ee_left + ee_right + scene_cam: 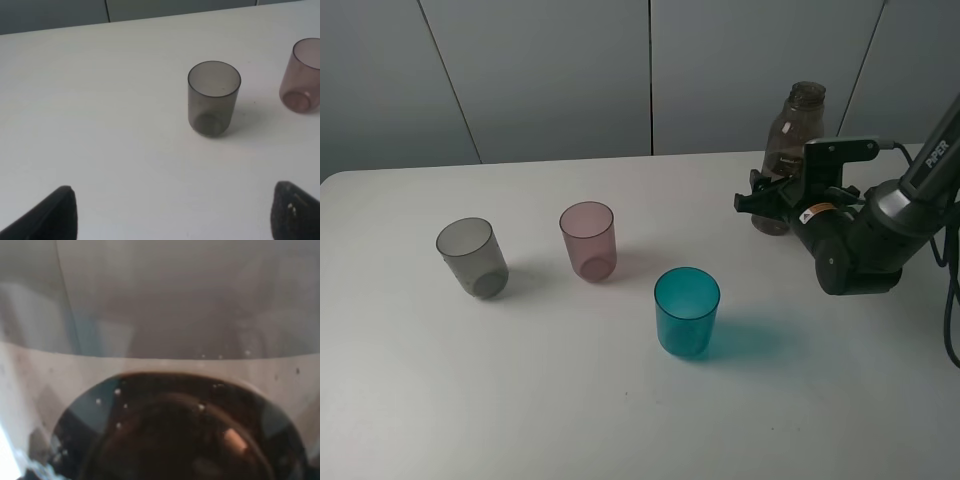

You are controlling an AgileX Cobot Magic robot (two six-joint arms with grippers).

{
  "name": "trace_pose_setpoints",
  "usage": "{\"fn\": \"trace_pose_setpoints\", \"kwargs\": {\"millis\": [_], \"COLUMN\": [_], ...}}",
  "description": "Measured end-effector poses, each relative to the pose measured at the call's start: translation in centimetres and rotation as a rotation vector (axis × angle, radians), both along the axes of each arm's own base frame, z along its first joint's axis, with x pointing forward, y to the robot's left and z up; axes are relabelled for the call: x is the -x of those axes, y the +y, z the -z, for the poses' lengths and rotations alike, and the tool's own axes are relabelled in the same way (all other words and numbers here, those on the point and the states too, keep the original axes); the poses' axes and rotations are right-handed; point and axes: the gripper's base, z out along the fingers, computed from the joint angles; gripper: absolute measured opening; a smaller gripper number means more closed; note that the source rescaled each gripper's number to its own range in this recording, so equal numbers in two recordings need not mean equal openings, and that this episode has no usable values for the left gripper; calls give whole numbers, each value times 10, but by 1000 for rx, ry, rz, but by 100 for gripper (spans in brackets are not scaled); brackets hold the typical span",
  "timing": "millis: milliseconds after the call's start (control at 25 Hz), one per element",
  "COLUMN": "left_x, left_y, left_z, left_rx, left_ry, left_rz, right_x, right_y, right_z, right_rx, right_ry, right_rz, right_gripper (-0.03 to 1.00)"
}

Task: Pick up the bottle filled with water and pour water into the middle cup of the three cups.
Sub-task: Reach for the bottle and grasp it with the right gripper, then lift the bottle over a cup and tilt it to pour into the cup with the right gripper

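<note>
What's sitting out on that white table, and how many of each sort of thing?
Cups: 3 (grey cup, pink cup, teal cup)
Bottles: 1 (brown bottle)
Total: 4

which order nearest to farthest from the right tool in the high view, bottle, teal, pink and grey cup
From the right tool:
1. bottle, right at the tool
2. teal cup, front middle
3. pink cup, centre
4. grey cup, far left
</note>
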Motion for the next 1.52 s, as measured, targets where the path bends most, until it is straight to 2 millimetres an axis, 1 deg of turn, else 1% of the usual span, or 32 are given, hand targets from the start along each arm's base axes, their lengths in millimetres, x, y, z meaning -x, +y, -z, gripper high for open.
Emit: {"fn": "trace_pose_setpoints", "kwargs": {"millis": [480,840,1000,1240,1400,1520], "left_x": [0,0,0,0,0,0], "left_y": [0,0,0,0,0,0], "left_z": [0,0,0,0,0,0], "left_rx": [0,0,0,0,0,0], "left_ry": [0,0,0,0,0,0], "left_rz": [0,0,0,0,0,0], "right_x": [-1,-12,-14,-19,-32,-45], "right_y": [1,6,9,14,25,34], "right_z": [-2,-9,-20,-50,-74,-85], "right_rx": [-2,-10,-12,-20,-14,17], "right_ry": [6,-14,-48,-134,-191,-188], "right_rz": [-5,-28,-57,-96,-167,-256], "right_gripper": [0,0,0,0,0,0]}}
